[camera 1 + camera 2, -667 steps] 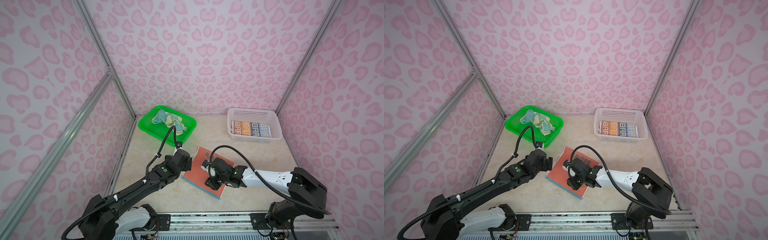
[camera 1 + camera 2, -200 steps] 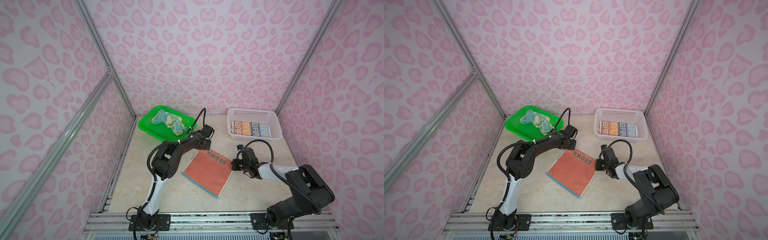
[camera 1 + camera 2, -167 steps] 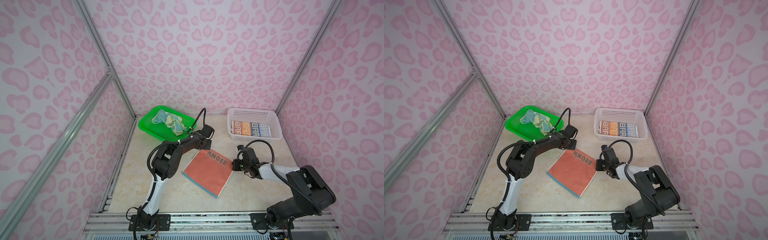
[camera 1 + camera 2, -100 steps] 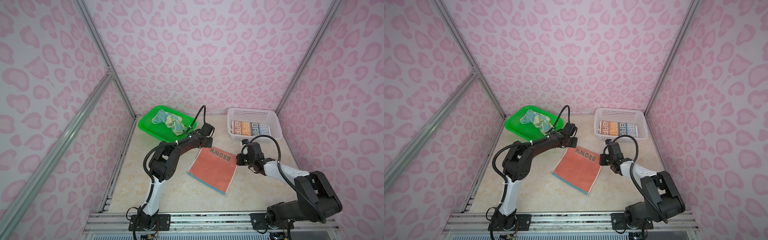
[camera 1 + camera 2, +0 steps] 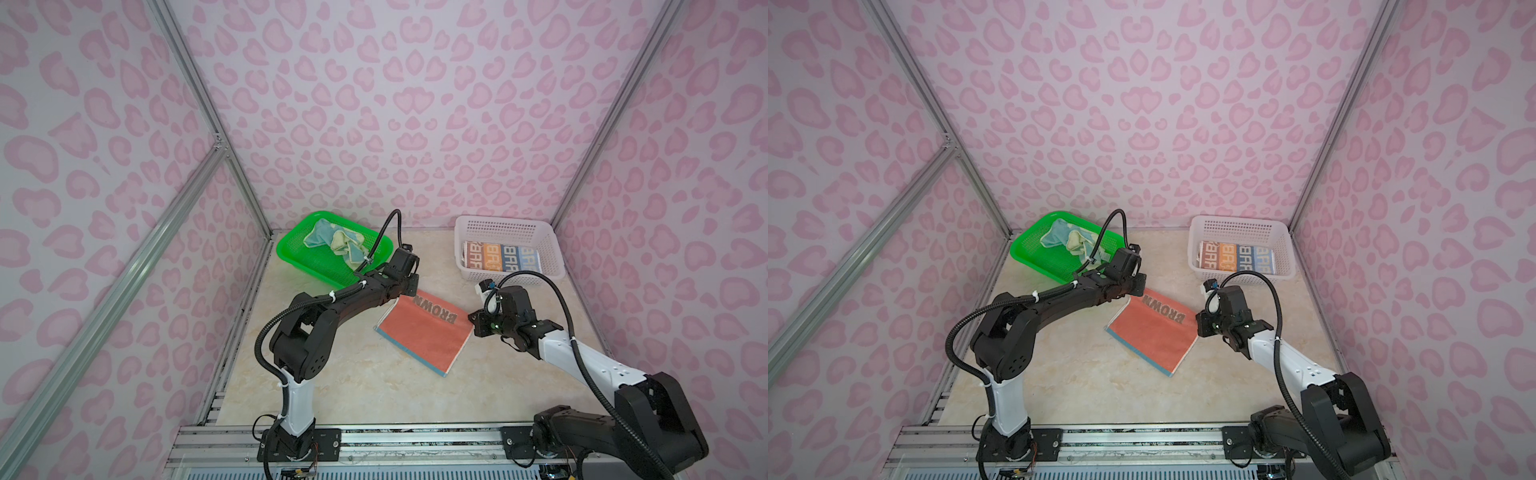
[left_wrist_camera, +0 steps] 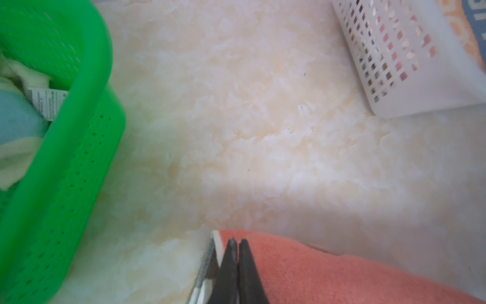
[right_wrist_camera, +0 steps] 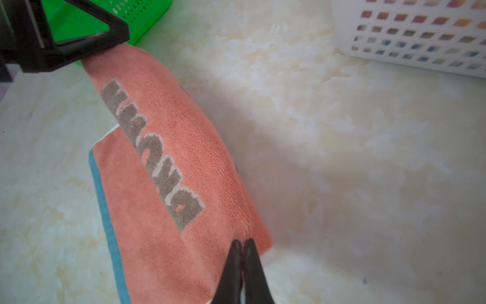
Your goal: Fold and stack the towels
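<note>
Since the earliest frame, both arms had gone from the middle of the orange rectangular terry towel (image 5: 419, 332) out to its far corners, and the cloth had slid a little toward the white perforated plastic basket (image 5: 503, 220).

The left gripper (image 6: 236, 242) was pinched tight on one far corner, with no gap visible between its fingers. The right gripper (image 7: 243, 243) was likewise clamped on the other far corner. The towel's lettered edge ran stretched between the two sets of fingers. From there the cloth fell away toward the arm bases, its teal-bordered near end lying flat on the marble-look tabletop (image 5: 374, 395). The cloth therefore ran from the fingers back toward the robot. The next fold probably depends on that, with both arms carrying the held edge back over the free end.

Grey letters along the held edge read "BROWN". Beyond the right fingers, the white basket held a striped folded towel (image 5: 500, 257) with repeated letters beginning "BA". Just beside the left fingers, the green perforated plastic basket (image 5: 282, 253) held crumpled pale cloths (image 5: 336, 243); the print on their care label (image 6: 44, 102) was too small to read.
</note>
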Robot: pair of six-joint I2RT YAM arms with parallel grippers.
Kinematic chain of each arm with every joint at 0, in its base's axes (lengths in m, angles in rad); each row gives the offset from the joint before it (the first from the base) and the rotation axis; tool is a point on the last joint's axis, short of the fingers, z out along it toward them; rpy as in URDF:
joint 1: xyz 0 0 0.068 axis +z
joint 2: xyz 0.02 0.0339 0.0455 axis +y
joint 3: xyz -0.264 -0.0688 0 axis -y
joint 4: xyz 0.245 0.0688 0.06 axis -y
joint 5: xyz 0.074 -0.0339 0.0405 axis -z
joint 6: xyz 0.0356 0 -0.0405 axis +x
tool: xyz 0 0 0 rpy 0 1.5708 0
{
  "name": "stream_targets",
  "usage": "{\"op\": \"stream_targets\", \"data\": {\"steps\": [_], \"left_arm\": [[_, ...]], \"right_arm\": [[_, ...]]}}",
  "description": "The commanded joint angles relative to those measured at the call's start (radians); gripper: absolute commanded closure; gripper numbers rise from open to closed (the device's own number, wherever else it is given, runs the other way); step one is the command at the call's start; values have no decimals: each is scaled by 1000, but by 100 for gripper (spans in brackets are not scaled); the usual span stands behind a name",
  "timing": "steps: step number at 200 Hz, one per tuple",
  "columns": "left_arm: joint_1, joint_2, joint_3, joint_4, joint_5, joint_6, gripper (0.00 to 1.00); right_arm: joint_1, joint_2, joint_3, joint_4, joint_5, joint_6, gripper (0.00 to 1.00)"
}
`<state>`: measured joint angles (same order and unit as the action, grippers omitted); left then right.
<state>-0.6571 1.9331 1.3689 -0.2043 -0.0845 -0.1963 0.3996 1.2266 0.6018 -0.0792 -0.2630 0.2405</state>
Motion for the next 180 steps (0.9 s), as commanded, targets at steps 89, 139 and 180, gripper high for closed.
{"op": "stream_targets", "data": {"steps": [89,139,180], "left_arm": [[-1,-216,-263,7,-93,-12,98],[-1,-243,-336,10,-103,-23,98],[0,-223,-354,15,-120,-28,93]], "right_arm": [[275,-179,-123,-101,0,138,100],[391,-151,-159,-48,25,214,100],[477,-52,-171,19,38,264,96]]}}
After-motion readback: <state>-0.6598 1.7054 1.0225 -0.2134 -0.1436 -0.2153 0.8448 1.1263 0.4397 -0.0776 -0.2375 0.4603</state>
